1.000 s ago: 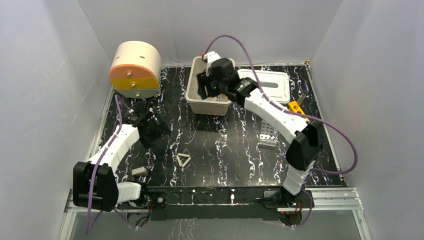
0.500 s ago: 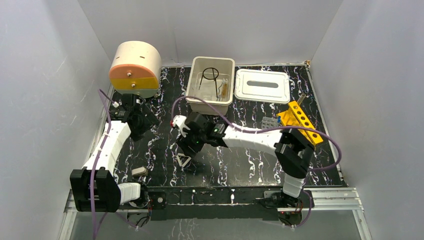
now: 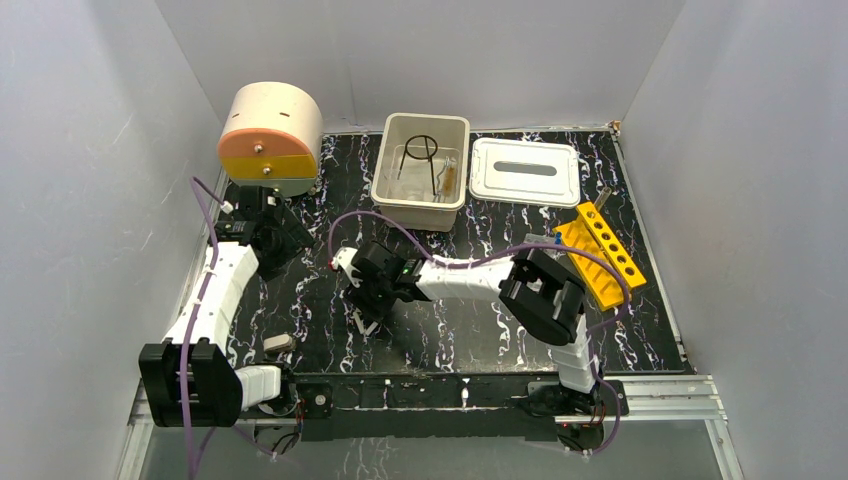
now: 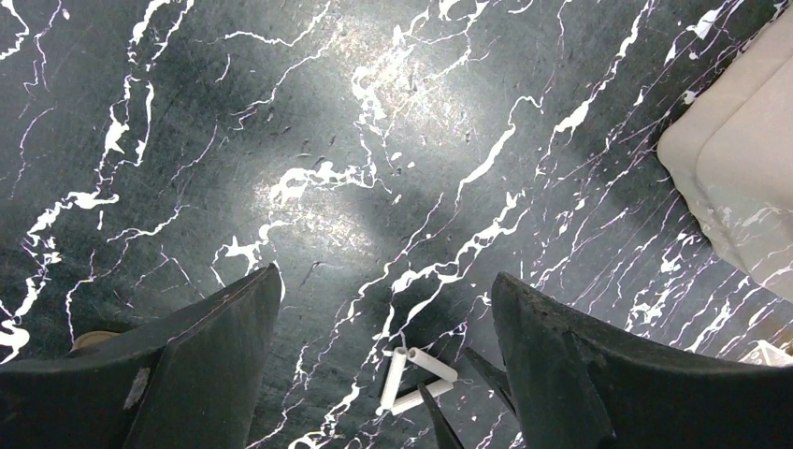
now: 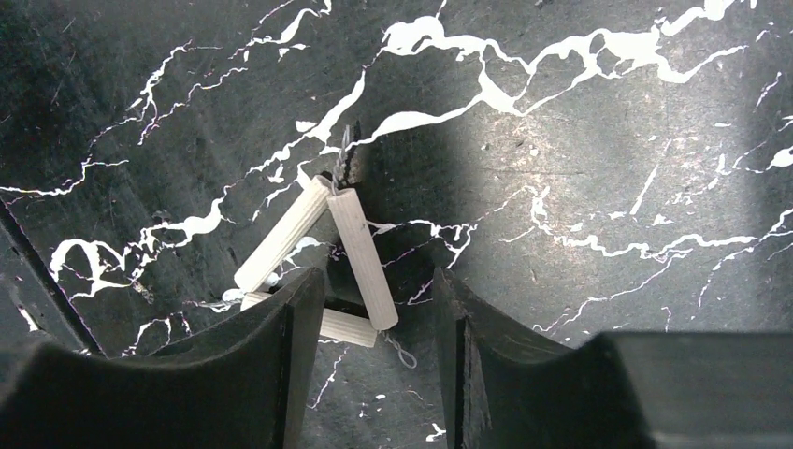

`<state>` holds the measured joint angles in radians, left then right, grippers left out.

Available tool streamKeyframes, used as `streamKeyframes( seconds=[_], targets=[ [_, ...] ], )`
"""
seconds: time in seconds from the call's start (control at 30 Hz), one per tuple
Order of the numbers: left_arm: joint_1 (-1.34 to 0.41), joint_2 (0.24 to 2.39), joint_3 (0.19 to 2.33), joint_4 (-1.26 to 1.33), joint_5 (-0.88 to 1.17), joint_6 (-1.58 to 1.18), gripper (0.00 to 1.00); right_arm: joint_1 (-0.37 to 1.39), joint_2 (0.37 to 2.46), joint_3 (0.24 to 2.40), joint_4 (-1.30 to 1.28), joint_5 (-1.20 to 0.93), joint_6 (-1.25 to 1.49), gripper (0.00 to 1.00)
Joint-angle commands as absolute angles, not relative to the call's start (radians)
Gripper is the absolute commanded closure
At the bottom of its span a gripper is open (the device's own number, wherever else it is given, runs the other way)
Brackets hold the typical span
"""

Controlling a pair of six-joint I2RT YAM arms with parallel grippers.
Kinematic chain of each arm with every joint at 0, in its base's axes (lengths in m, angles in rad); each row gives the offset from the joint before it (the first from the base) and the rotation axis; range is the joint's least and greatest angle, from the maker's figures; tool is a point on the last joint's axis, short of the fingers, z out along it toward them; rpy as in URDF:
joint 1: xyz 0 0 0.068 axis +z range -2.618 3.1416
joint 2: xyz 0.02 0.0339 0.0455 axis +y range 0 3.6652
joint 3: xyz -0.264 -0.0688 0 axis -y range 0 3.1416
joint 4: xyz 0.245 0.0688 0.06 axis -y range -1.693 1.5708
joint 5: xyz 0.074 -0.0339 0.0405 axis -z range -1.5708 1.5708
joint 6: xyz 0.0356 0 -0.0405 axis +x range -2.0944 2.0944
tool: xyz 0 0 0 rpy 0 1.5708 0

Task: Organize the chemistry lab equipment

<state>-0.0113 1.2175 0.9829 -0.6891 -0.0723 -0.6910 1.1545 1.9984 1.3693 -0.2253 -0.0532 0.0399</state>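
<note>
Low over the black, white-veined marble tabletop [image 5: 608,187], the right gripper [image 5: 379,285] sets its part-spread fingers astride one side of the flat-lying white triangle frame of wired tubes [image 5: 360,248], evidently to pinch it, while the left gripper [image 4: 385,276] hovers wide-spread and empty.

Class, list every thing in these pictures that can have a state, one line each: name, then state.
Bin: open, lid off, items inside.
Lid: flat on the table, right of the bin.
Triangle: flat on the table, one side between the right jaws.
Right gripper: open, astride that side.
Left gripper: open, empty.
Rack: on the table, holes up.
</note>
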Motion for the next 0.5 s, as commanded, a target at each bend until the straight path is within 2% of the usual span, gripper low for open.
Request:
streamKeyframes(
  seconds=[0.0, 0.23, 0.33, 0.4, 0.47],
  targets=[
    [-0.002, 1.199, 1.007, -0.693, -0.083, -0.669, 0.18, 1.172, 2.014, 1.411, -0.198, -0.016, 0.025, 0.47],
    [0.032, 1.214, 1.003, -0.676, -0.058, -0.665, 0.18, 1.189, 2.042, 1.413, -0.201, 0.077, 0.002, 0.55],
    [0.037, 1.221, 1.004, -0.676, -0.047, -0.667, 0.18, 1.215, 2.062, 1.415, -0.198, 0.231, -0.034, 0.58],
    [0.037, 1.224, 0.997, -0.671, -0.021, -0.679, 0.18, 1.218, 2.085, 1.42, -0.205, 0.271, -0.031, 0.62],
    [0.036, 1.228, 0.991, -0.665, -0.001, -0.689, 0.18, 1.218, 2.09, 1.421, -0.207, 0.255, -0.028, 0.7]
  ],
)
